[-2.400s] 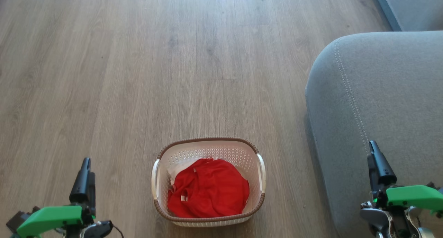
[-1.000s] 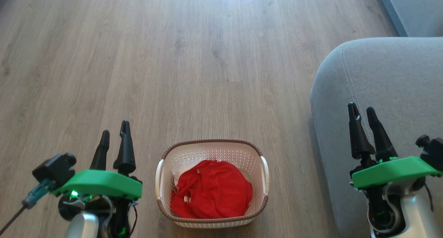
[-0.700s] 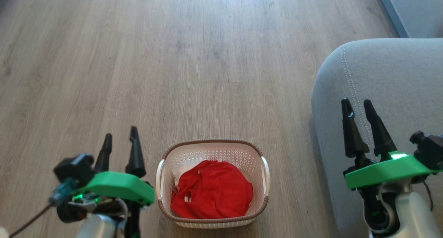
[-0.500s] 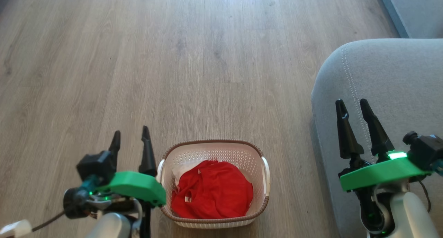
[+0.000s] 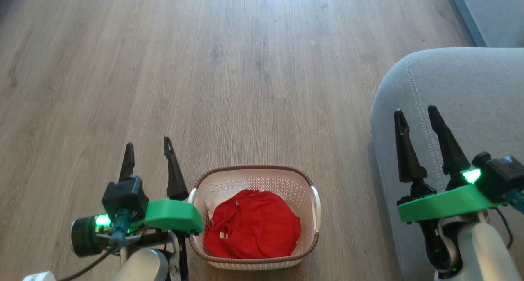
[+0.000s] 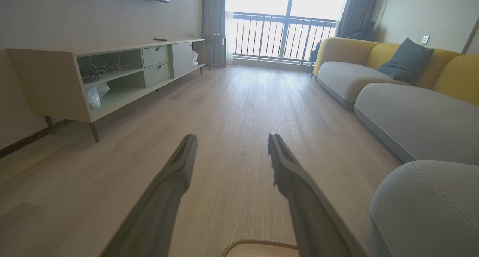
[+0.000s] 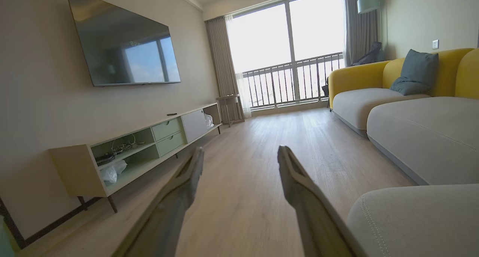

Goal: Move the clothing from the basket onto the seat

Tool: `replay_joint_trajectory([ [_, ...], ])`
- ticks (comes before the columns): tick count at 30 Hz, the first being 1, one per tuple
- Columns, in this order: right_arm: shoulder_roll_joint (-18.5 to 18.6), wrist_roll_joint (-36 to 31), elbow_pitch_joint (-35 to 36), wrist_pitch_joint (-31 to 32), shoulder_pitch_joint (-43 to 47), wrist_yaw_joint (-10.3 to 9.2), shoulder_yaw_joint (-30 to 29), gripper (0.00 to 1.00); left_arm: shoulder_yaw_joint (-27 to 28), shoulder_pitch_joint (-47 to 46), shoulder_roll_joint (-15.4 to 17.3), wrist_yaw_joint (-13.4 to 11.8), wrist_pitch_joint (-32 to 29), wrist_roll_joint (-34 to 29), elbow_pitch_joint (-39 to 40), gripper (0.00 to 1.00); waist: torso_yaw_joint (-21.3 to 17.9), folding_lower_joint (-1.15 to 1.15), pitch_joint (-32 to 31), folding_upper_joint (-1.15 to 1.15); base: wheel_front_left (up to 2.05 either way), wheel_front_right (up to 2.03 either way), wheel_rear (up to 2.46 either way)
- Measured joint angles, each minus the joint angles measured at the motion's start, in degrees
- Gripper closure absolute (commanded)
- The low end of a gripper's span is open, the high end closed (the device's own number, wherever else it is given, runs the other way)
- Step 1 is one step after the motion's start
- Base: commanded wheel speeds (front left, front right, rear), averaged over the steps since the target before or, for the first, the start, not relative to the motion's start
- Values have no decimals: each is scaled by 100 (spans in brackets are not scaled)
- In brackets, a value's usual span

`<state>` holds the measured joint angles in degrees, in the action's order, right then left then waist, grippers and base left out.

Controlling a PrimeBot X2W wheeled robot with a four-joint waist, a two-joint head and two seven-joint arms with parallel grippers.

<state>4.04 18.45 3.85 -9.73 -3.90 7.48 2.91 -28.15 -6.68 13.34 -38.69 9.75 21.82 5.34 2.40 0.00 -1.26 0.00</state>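
Red clothing point(image 5: 251, 230) with white trim lies bunched inside the cream basket point(image 5: 254, 175) on the wood floor, low in the head view. The grey seat point(image 5: 462, 88) rises to the right of the basket. My left gripper point(image 5: 148, 144) is open and empty, just left of the basket's left handle and higher than its rim. My right gripper point(image 5: 413, 112) is open and empty over the seat's rounded corner. In the left wrist view my left gripper point(image 6: 231, 138) points down the room, with the basket's brown rim point(image 6: 258, 243) at the bottom edge. My right gripper point(image 7: 239, 149) also faces along the floor.
A low TV cabinet point(image 6: 104, 77) stands along the left wall under a wall-mounted TV point(image 7: 119, 43). A long grey and yellow sofa point(image 6: 411, 85) with a dark cushion point(image 6: 408, 60) runs down the right side. A balcony window point(image 7: 292, 51) closes the far end.
My left arm has swung in toward the basket's left side and its fingers now stand apart. My right gripper has risen well up over the seat corner. The clothing and basket have stayed put.
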Motion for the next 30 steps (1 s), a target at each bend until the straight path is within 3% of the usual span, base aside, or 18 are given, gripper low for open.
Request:
replay_joint_trajectory([
  [12,-13,-749,286,-198,-49,0,21,0,27,-13,-27,-336,207,-778,397,0,6,0,8,0,0,0,0],
  [16,-15,-1049,333,-254,-54,0,26,0,34,-5,-114,-271,255,-843,444,0,11,0,9,0,0,0,0],
  [19,-15,-1237,327,-300,-54,0,67,0,236,69,-320,81,301,-760,258,0,17,0,5,0,0,0,0],
  [26,-30,-1573,15,-431,-35,1,126,0,939,467,-837,1357,412,-827,-550,0,24,0,-2,0,0,0,0],
  [30,-40,-1694,-275,-475,-16,1,122,0,1192,471,-969,1886,464,-1101,-860,0,29,0,1,0,0,0,0],
])
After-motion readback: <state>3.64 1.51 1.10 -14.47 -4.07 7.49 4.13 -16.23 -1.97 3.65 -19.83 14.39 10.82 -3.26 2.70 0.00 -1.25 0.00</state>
